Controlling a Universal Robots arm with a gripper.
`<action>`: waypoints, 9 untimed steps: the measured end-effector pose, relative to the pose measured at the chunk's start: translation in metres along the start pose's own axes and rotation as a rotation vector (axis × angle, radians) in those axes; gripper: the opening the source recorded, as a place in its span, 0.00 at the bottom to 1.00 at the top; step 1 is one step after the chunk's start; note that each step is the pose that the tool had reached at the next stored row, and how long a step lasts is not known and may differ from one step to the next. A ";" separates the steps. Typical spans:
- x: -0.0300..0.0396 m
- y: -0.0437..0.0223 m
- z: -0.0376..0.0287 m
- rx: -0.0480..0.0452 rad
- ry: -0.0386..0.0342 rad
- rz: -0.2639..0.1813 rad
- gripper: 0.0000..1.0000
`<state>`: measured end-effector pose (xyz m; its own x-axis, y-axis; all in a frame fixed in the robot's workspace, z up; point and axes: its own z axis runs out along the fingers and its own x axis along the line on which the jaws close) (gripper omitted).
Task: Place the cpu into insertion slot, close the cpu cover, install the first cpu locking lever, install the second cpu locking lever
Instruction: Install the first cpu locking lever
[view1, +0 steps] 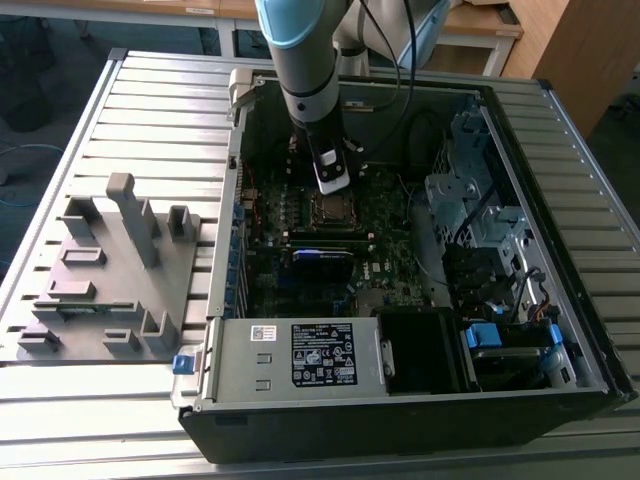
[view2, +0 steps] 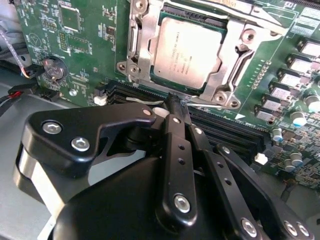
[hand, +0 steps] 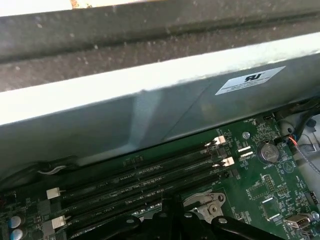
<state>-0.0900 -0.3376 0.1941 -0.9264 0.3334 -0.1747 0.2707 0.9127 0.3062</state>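
Black linkages of the gripper (view2: 176, 102) sit closest in the second wrist view. Its fingers are drawn together, tips at the near edge of the insertion slot (view2: 192, 14), just beside a thin silvery rod (view2: 142, 101) that we take for a locking lever. From the exterior view's left we pass a grey fixture tray (view1: 110, 270), then the open computer case (view1: 420, 440). The cpu (view2: 187, 55) lies flat in the slot, so we judge placing done. The cpu cover (view2: 141, 50) seems to be down around it. We cannot tell whether either lever is latched.
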 end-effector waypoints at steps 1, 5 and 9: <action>-0.0005 0.0003 0.0003 0.0001 -0.0001 0.000 0.10; -0.0023 0.0020 0.0016 0.0007 -0.0008 0.002 0.10; -0.0030 0.0045 0.0030 0.0015 -0.0016 0.004 0.10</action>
<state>-0.0852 -0.3338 0.1932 -0.9250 0.3374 -0.1750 0.2747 0.9117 0.3055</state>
